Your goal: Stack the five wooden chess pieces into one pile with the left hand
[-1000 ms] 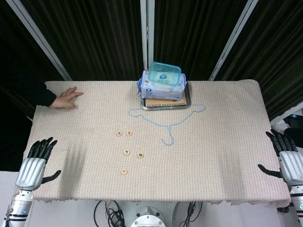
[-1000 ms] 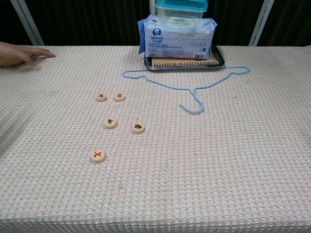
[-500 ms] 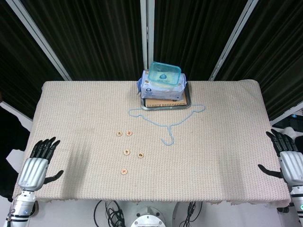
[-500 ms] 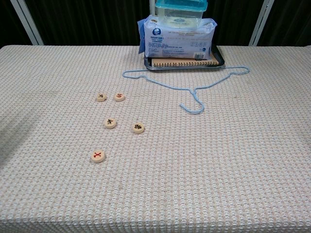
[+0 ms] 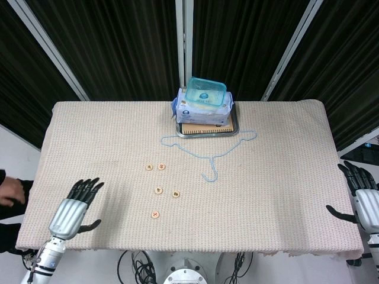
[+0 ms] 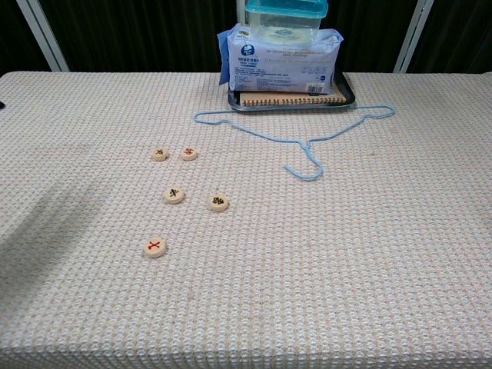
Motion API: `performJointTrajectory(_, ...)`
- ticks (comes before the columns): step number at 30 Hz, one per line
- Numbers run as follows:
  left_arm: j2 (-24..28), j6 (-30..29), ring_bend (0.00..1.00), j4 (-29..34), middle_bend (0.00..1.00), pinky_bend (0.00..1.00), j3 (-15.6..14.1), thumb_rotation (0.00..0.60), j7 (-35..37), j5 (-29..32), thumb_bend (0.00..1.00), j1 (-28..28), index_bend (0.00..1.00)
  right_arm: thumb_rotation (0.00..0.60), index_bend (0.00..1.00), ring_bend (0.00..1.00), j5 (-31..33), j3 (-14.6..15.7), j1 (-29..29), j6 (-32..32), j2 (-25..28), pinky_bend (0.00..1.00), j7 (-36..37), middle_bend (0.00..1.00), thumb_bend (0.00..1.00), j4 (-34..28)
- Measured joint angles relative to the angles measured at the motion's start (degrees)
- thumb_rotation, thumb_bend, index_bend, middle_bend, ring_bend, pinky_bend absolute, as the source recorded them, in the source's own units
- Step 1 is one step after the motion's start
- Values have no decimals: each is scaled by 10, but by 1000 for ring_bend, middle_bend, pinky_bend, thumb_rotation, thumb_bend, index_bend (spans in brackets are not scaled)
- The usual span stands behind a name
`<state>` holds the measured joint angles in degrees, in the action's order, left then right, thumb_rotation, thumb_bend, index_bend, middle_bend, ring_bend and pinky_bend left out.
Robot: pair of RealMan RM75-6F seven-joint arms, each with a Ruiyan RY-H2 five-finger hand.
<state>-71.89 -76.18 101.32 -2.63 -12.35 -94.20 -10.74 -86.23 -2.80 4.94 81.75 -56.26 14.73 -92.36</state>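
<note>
Overhead, the left hand (image 5: 74,208) hangs empty with fingers spread, left of five chess pieces (image 5: 159,190) lying apart on the counter (image 5: 278,177); the right hand (image 5: 362,198) is likewise empty. From the chest, the nearest piece (image 6: 154,247) suits a first gentle pinch.

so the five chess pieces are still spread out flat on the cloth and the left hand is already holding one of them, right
Not quite. The five chess pieces do lie spread out singly on the cloth, none stacked, but the left hand holds nothing: in the head view it is open, fingers apart, over the table's near-left part, well short of the nearest piece.
</note>
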Motion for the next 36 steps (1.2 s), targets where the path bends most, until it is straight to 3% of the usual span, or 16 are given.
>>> performJointTrajectory(6, -26, 55, 0, 15, 12, 0, -14, 600, -36, -32, 173, -34, 182, 600, 0, 0, -10, 3, -2, 5, 2, 0, 7, 0, 91, 0)
performJointTrajectory(13, -78, 103, 0, 4, 13, 0, -18, 600, -65, -38, 173, -63, 221, 600, 0, 0, -16, 5, -4, 11, 5, 0, 14, 0, 92, 1)
performJointTrajectory(21, -141, 142, 0, -47, 13, 0, 2, 600, -74, 6, 216, -89, 236, 600, 0, 0, -21, 7, -5, 14, 8, 0, 24, 0, 92, 4)
performJointTrajectory(28, -162, 160, 0, -67, 14, 0, 20, 600, -84, 48, 279, -106, 273, 600, 0, 0, -22, 6, -7, 18, 10, 0, 33, 0, 91, 7)
performJointTrajectory(36, -182, 168, 0, -78, 22, 0, 30, 600, -84, 67, 283, -123, 318, 600, 0, 0, -21, 6, -6, 16, 10, 0, 32, 0, 92, 7)
